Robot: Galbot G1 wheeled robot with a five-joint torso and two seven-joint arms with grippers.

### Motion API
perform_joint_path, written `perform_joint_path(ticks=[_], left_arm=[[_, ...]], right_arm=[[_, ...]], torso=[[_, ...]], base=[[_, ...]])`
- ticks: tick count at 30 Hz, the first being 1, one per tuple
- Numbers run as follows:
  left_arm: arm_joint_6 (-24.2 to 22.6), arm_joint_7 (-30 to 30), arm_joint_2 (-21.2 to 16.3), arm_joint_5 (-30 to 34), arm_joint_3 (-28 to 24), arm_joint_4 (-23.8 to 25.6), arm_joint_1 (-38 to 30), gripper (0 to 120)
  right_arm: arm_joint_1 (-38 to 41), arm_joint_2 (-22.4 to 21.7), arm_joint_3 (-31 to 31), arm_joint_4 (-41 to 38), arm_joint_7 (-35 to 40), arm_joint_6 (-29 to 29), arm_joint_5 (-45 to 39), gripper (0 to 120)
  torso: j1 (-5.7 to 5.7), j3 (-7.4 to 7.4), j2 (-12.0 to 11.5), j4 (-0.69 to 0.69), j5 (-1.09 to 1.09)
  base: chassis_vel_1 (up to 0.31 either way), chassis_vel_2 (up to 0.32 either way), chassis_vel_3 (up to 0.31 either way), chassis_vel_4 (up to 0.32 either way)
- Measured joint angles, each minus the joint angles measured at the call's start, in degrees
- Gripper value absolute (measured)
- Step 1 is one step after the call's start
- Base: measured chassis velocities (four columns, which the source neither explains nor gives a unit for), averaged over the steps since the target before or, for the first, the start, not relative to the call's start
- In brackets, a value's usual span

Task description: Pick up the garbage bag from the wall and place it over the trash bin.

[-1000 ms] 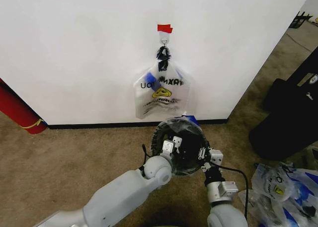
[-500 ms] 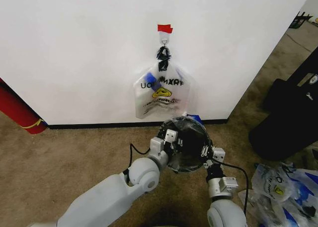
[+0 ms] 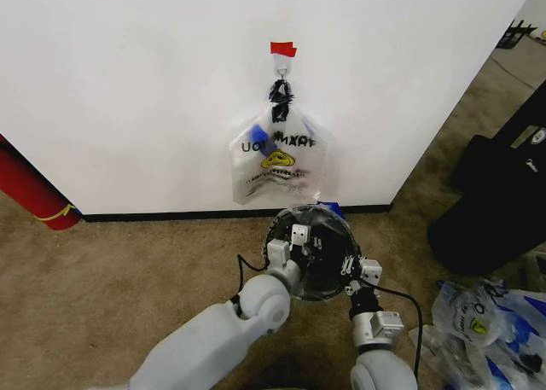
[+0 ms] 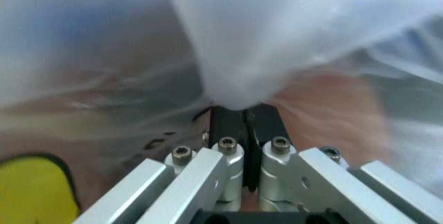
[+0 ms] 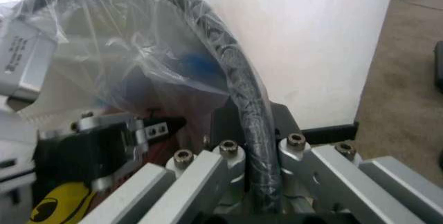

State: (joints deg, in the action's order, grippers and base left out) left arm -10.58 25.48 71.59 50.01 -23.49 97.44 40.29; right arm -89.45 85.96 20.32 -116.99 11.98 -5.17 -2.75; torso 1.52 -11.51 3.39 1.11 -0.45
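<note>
Down at the trash bin, the left gripper pinches a fold of the garbage bag draped over the bin's mouth, its fingers pressed together on the film. Opposite, the right gripper clamps the bin's mesh rim. Behind, on the white wall, another bag hangs from a hook under red tape.

A brown carpet meets a black baseboard. A large red cylinder leans at the left. A bulky black object stands at the right.
</note>
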Motion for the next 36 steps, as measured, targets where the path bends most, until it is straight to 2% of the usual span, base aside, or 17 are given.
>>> perform_joint_path(ticks=[6,20,36], left_arm=[[0.0,0.3,2.2,-0.2,-0.4,-4.3,-1.0,0],[0.1,0.4,5.1,-0.2,-2.4,-8.6,-2.8,0],[-1.2,0.4,6.4,-0.9,-3.5,-13.8,-4.1,0]], right_arm=[[0.0,0.0,-0.2,-0.9,0.0,0.2,-1.0,0],[-0.5,0.1,-1.5,-0.9,-0.3,0.6,-1.5,0],[-1.5,-0.4,-1.9,-2.0,-1.1,0.6,-2.0,0]], torso=[[0.00,0.00,0.0,-0.01,0.00],[0.00,0.00,0.0,-0.01,0.00],[0.00,0.00,0.0,-0.01,0.00]], base=[[0.000,0.000,0.000,0.000],[0.000,0.000,0.000,0.000],[0.000,0.000,0.000,0.000]])
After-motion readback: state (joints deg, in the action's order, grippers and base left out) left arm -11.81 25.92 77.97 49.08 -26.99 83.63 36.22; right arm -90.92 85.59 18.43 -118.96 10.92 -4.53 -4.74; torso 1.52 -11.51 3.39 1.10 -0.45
